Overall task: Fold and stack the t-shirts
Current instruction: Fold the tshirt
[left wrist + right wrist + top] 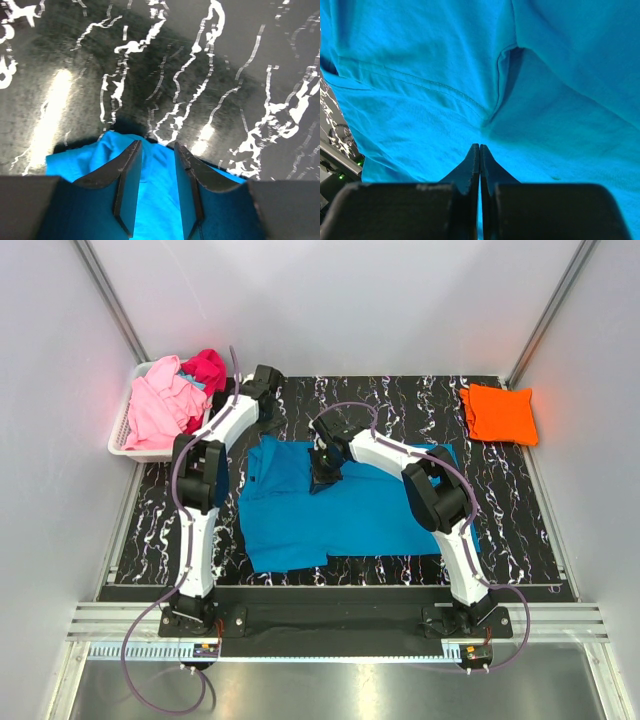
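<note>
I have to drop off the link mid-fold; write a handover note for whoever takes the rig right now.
Left gripper: jaws partly apart, edge of the turquoise t-shirt between them; grip unclear.
Right gripper: shut, empty, over that shirt's middle; it lies spread mid-table.
Done: orange t-shirt folded, far right corner.
To do: fold and stack the turquoise one, then the pink t-shirt and magenta t-shirt heaped in the white basket, far left.

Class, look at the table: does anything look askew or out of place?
The blue t-shirt lies crooked and creased on the table, its left part folded over unevenly. The pink t-shirt is heaped unfolded in the basket. The orange t-shirt is neatly folded.
</note>
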